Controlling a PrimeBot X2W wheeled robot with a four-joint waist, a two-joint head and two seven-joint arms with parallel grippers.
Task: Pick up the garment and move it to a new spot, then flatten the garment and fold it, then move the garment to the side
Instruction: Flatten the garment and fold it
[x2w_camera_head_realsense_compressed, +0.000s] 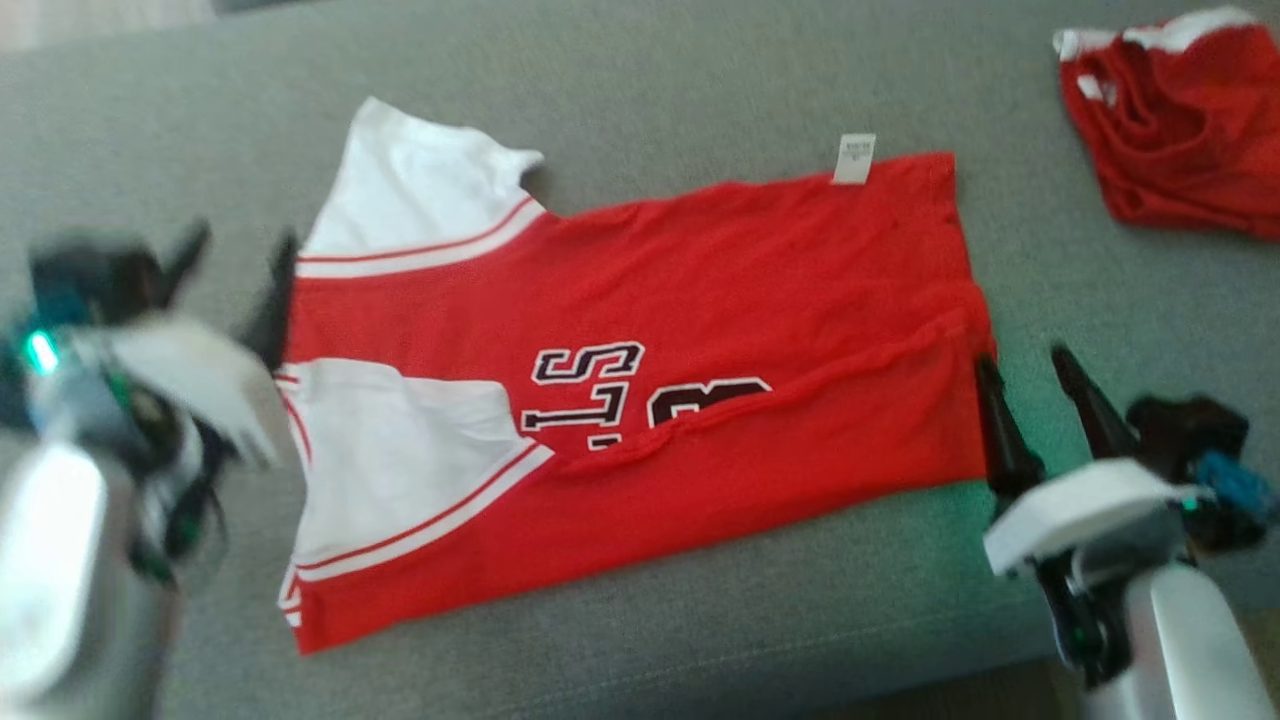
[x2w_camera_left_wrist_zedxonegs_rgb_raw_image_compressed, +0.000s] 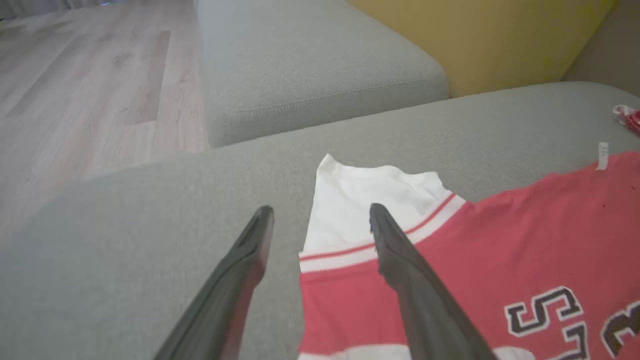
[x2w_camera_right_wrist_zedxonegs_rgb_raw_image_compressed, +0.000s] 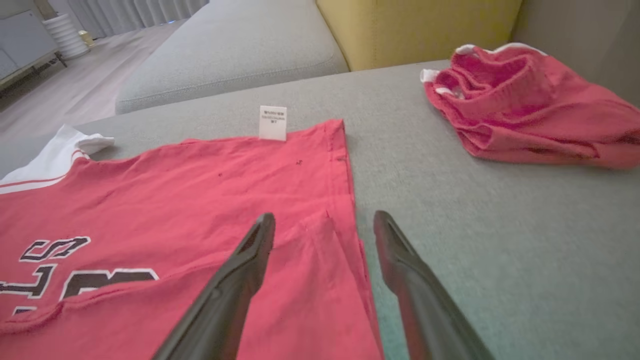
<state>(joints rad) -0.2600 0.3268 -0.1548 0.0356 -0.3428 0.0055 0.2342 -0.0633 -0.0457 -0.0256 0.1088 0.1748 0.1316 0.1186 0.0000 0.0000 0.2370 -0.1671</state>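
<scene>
Grey sofa (x2w_camera_head_realsense_compressed: 700, 80) w/ red jersey (x2w_camera_head_realsense_compressed: 720, 290) (half-folded).

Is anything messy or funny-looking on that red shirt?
Yes. The red shirt lies flat, but its near edge is folded up over the black letters, hiding their lower part, and a white tag pokes out the far edge. Another red garment sits crumpled nearby.

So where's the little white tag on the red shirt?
In the head view, the white tag sticks out from the far edge of the red shirt, right of middle, near its corner; a crumpled red garment lies further right.
</scene>
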